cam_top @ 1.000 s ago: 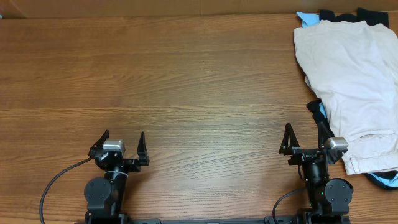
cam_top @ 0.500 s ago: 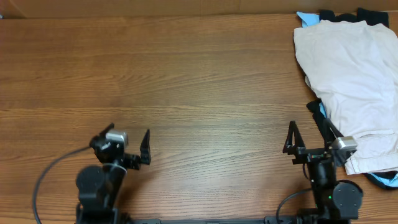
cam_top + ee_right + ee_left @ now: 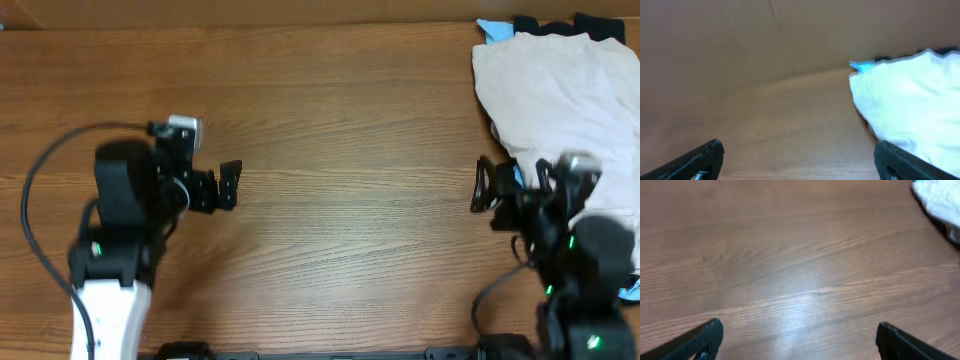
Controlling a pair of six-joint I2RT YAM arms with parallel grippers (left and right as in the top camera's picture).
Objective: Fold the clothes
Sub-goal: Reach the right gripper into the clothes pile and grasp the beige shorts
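Left hand (image 3: 797, 334) spread wide, empty; right hand (image 3: 797, 154) spread wide, empty.

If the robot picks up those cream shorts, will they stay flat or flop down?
Probably flop: the cream shorts lie in soft wrinkles. Likely light, being thin cloth. They rest on a blue garment and might drag it along.
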